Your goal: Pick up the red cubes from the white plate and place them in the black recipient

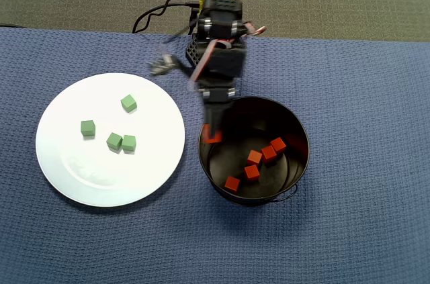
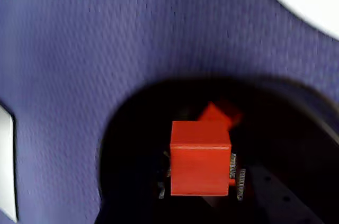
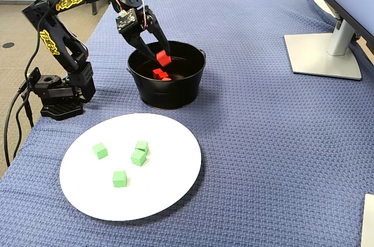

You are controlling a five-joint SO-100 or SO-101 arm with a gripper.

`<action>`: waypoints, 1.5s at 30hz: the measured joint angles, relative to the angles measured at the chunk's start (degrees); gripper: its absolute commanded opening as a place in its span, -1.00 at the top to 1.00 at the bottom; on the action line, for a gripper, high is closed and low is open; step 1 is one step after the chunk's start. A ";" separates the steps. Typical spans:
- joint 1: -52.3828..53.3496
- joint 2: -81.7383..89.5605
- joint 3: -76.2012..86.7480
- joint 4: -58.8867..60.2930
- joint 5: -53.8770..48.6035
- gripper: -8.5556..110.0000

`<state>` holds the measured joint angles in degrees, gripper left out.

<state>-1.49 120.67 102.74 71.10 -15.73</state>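
Blue woven cloth (image 3: 263, 130) covered the table, with a monitor stand (image 3: 324, 54) at its far right in the fixed view. One red cube (image 2: 200, 158), faces square to the wrist camera and with no long axis, sat clamped between the fingers of the gripper (image 3: 159, 59) over the rim of the black recipient (image 3: 169, 92). Five red cubes (image 1: 254, 157) lay on its bottom. Beside it, the white plate (image 1: 67, 163) held four green cubes (image 1: 114, 141)

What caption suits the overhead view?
Gripper holds a small red cube over the round black metal bucket.
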 measured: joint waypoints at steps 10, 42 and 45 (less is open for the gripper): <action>-1.58 11.87 8.09 -0.53 1.67 0.49; 4.83 48.25 57.30 -1.41 7.82 0.86; 4.48 48.34 57.74 -1.41 8.26 0.86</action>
<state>2.99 169.01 160.49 69.70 -7.47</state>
